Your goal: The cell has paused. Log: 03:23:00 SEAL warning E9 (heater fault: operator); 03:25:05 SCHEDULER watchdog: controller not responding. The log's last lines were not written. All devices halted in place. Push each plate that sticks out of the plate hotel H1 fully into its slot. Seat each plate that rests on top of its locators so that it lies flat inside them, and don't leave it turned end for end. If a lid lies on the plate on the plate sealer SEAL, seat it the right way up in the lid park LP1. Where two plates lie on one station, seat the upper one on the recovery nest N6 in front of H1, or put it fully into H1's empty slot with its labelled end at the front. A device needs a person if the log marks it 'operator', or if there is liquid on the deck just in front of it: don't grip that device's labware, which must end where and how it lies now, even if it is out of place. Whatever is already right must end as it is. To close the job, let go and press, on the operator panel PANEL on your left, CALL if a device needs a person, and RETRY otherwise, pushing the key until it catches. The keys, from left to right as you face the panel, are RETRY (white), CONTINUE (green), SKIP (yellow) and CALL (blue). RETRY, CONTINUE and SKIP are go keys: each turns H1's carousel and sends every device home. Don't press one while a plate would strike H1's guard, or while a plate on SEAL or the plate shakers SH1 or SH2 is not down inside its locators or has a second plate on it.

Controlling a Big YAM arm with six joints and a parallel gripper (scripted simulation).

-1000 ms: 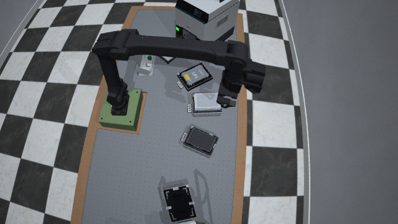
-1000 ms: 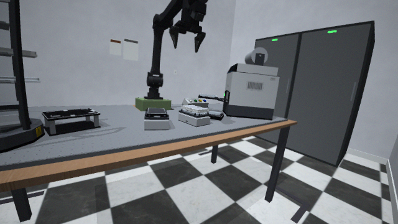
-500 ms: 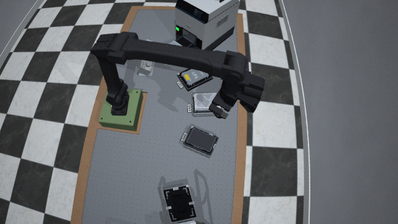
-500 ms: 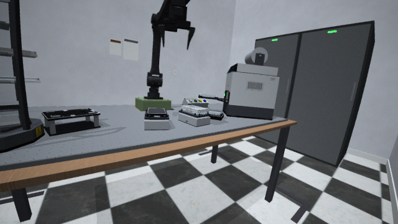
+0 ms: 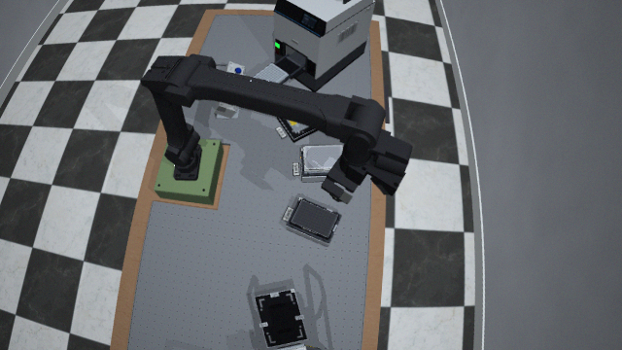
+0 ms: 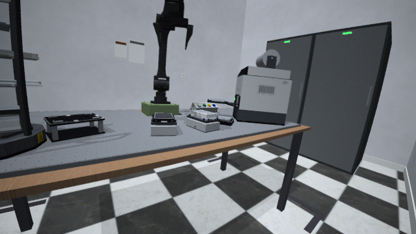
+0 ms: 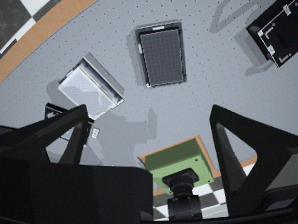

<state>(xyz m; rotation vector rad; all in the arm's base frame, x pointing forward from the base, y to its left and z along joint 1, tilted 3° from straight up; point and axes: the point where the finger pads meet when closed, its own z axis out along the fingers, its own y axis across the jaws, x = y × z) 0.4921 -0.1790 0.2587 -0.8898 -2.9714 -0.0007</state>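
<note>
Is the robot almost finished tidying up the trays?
Not yet. The open gripper holds nothing and hangs high above the table. The clear tray and the dark tray sit on their stands. The button box is still unpressed.
</note>
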